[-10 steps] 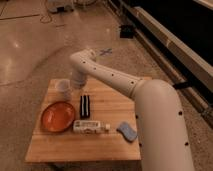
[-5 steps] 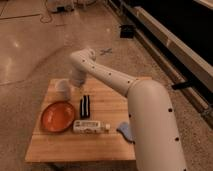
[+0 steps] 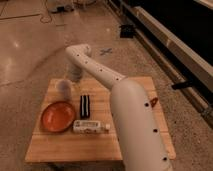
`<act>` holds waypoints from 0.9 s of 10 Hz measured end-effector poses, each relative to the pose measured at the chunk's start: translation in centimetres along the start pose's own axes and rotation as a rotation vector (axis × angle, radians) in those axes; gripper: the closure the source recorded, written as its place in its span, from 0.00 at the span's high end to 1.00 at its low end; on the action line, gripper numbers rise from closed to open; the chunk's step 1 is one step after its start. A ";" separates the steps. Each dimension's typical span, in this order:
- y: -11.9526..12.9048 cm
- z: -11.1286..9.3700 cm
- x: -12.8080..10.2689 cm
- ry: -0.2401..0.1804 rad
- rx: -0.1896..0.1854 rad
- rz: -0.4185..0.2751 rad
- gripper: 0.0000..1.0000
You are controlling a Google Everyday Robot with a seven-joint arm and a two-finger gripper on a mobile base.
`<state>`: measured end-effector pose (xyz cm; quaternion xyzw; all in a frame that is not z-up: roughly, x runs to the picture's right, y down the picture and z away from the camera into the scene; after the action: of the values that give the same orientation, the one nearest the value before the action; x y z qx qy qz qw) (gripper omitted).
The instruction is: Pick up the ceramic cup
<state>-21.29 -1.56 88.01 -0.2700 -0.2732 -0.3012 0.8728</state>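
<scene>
The ceramic cup (image 3: 63,86) is small, whitish-grey and upright, at the far left corner of the wooden table (image 3: 55,147). My white arm reaches over the table from the lower right, bends high at the back and comes down to the gripper (image 3: 74,75). The gripper is just right of the cup and slightly behind it, close to its rim. I cannot tell whether it touches the cup.
A flat orange plate (image 3: 57,116) lies in front of the cup. A black rectangular object (image 3: 85,105) lies beside the plate and a white bottle (image 3: 90,126) in front of it. A small red item (image 3: 154,101) sits at the table's right edge. Polished floor surrounds the table.
My arm has swung further over the right side of the table and now hides the blue object that lay there. The gripper stays beside the cup, which has not moved.
</scene>
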 end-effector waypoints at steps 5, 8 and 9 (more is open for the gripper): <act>-1.7 3.0 -3.0 -0.062 -0.058 -0.063 0.80; -0.9 4.5 -3.1 -0.029 -0.103 -0.092 0.80; -0.7 5.3 -2.9 0.000 -0.115 -0.100 0.80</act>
<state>-25.33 2.47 90.14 -0.3058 -0.2687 -0.3598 0.8395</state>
